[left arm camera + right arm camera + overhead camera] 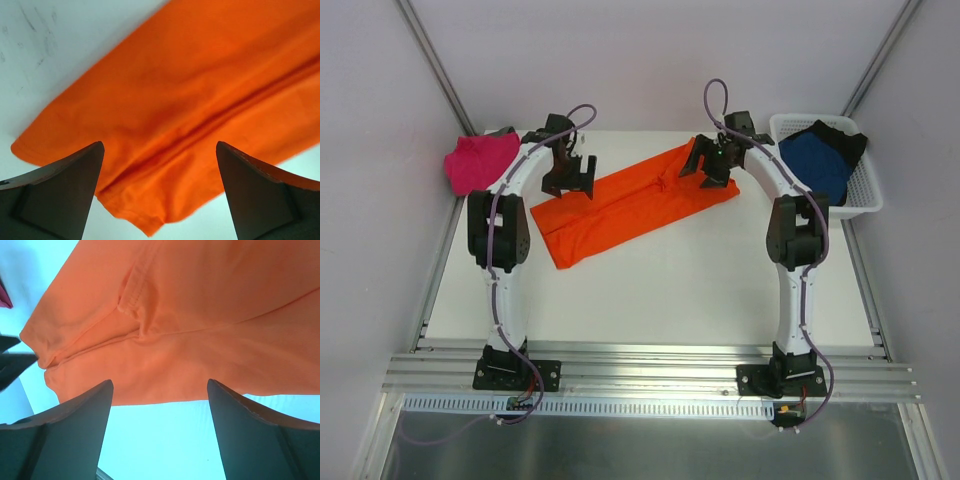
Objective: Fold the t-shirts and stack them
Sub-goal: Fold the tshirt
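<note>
Orange t-shirt point(630, 205): folded into a long strip, flat and diagonal mid-counter point(670, 290). Left fingers point(75, 170) wide, empty, over its left part. Right fingers point(250, 415) wide, empty, over its right end. Pink t-shirt point(480, 162) bunched at far-left corner. Blue t-shirt point(815, 160) and black t-shirt point(845, 135) in basket point(865, 195).

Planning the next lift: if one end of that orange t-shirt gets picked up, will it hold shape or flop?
Probably flop: the orange t-shirt lies flat as a long strip with soft creases, so a lifted end would likely drape. It looks thin, so likely light. Pushed, it would probably bunch up rather than slide whole.
</note>
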